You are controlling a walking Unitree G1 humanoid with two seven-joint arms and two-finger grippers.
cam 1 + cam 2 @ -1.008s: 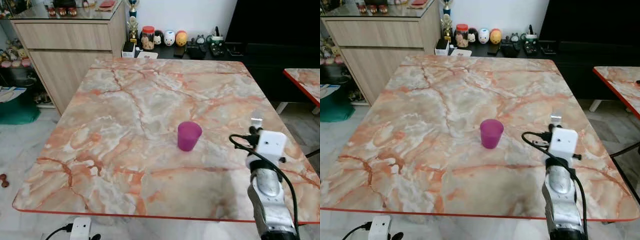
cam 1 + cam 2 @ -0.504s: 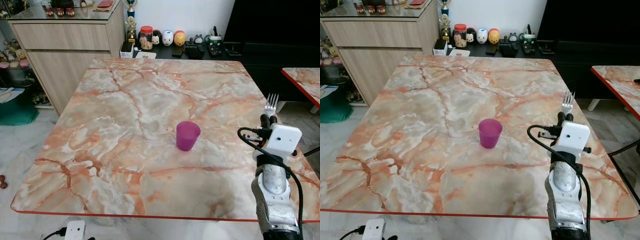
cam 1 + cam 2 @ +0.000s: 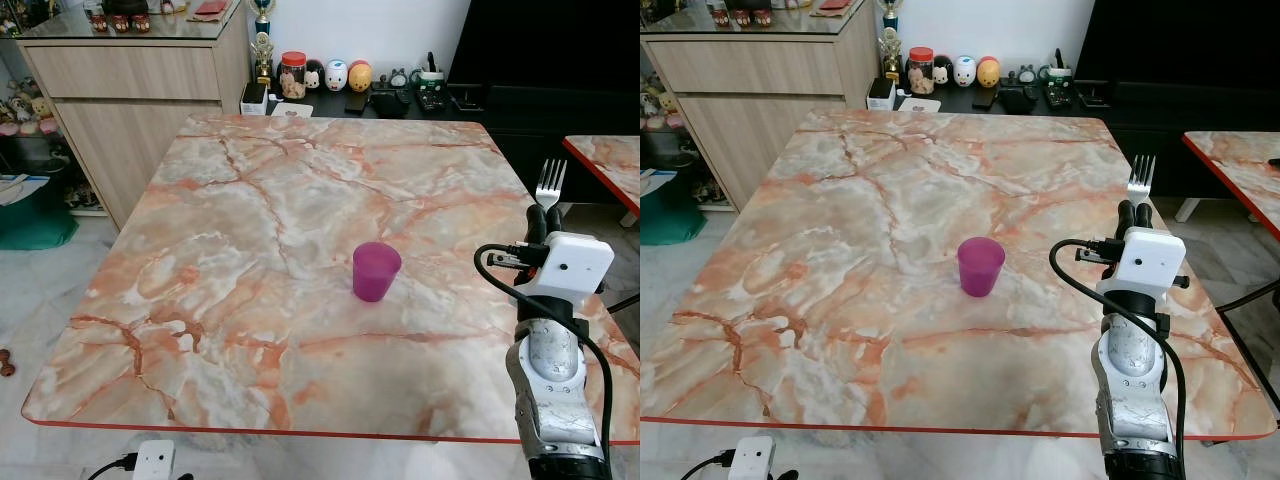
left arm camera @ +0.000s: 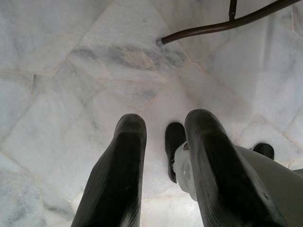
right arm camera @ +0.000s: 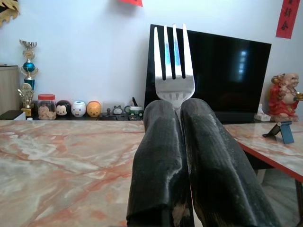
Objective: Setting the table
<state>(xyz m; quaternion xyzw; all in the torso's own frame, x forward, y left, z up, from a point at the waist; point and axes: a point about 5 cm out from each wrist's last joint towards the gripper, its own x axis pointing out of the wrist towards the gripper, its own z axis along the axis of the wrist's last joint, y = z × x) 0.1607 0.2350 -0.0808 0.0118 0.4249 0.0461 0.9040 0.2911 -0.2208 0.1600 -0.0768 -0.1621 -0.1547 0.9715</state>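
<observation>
A purple cup point(image 3: 376, 271) stands upright near the middle of the marble table point(image 3: 250, 200). My right gripper point(image 3: 541, 215) is raised over the table's right edge, to the right of the cup, shut on a silver fork point(image 3: 550, 184) whose tines point up. In the right wrist view the fork point(image 5: 173, 71) sticks out between the two black fingers point(image 5: 161, 156). My left gripper point(image 4: 165, 127) hangs low over the pale floor tiles, its fingers apart with nothing between them.
A wooden sideboard point(image 3: 130, 90) stands behind the table at the left. A low dark shelf holds a jar point(image 3: 295, 75) and small figurines point(image 3: 340, 76). A black television point(image 3: 540, 45) is at the back right. A second marble table point(image 3: 610, 160) is at the far right.
My right gripper has risen with the fork, so the fork's tines now stand clear above the wrist. The cup has stayed put.
</observation>
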